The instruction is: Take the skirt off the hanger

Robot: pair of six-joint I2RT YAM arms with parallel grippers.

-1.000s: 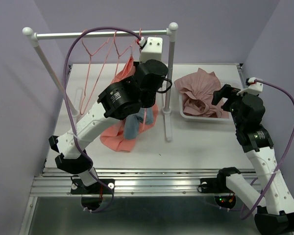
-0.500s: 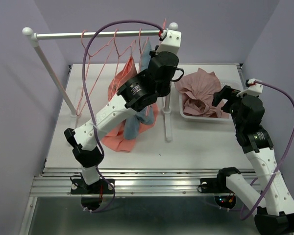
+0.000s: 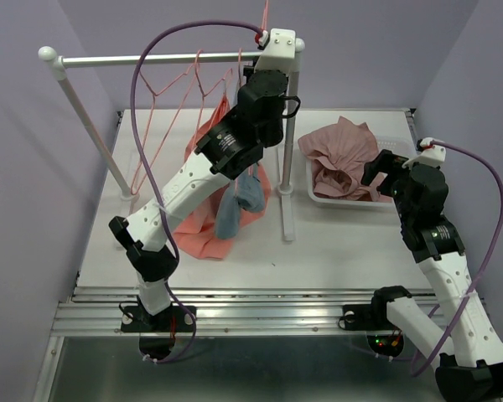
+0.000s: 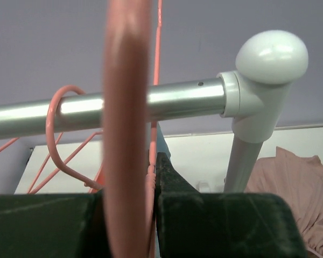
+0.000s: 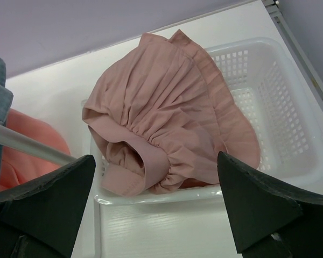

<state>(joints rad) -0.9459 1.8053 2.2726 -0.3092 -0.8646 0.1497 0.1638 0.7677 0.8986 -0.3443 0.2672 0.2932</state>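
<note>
Left gripper (image 3: 267, 35), high at the right end of the clothes rail (image 3: 151, 59), is clamped on a coral hanger (image 3: 266, 15). The salmon skirt (image 3: 197, 239) hangs under the rail, its hem pooled on the table (image 3: 344, 243).

Left wrist: dark pads (image 4: 220, 226) pinch the hanger hook beside the rail.

Right wrist: right gripper (image 5: 156, 161) gapes wide over a white basket (image 5: 280, 107) of mauve cloth (image 5: 167, 113), with the skirt at the left edge.

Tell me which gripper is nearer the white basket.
Right. The right gripper hovers open over the white basket; the left gripper is up at the rail, fingers closed on a coral hanger.
</note>
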